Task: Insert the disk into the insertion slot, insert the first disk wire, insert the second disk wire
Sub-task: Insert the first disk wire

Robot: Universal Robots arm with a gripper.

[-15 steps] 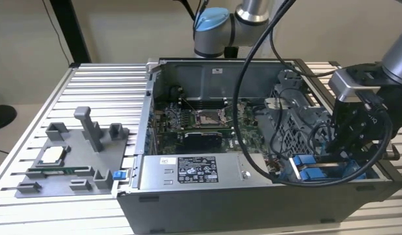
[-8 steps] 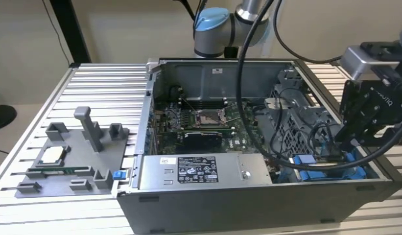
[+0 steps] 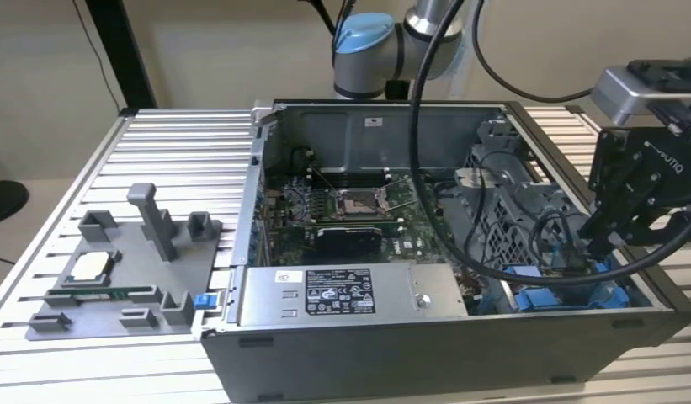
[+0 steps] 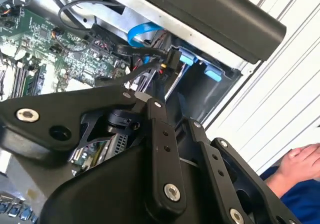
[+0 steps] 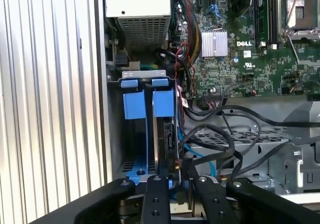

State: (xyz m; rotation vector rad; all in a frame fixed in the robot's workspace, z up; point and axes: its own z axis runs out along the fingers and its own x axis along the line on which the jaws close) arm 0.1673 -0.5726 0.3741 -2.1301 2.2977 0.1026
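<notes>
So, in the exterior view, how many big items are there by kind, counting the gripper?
Open computer case: 1
Grey fixture tray: 1
Grey metal box with white sticker: 1
Gripper: 1
Total: 4

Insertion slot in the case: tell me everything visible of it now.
The insertion slot is a grey metal bay in the case corner at the exterior view's right. Two blue plastic rails stand side by side in it, each ending in a smaller blue tab. A dark slab sits edge-on beside one rail; what it is I can't tell. Black cables run alongside. The pincer hangs just above.
</notes>
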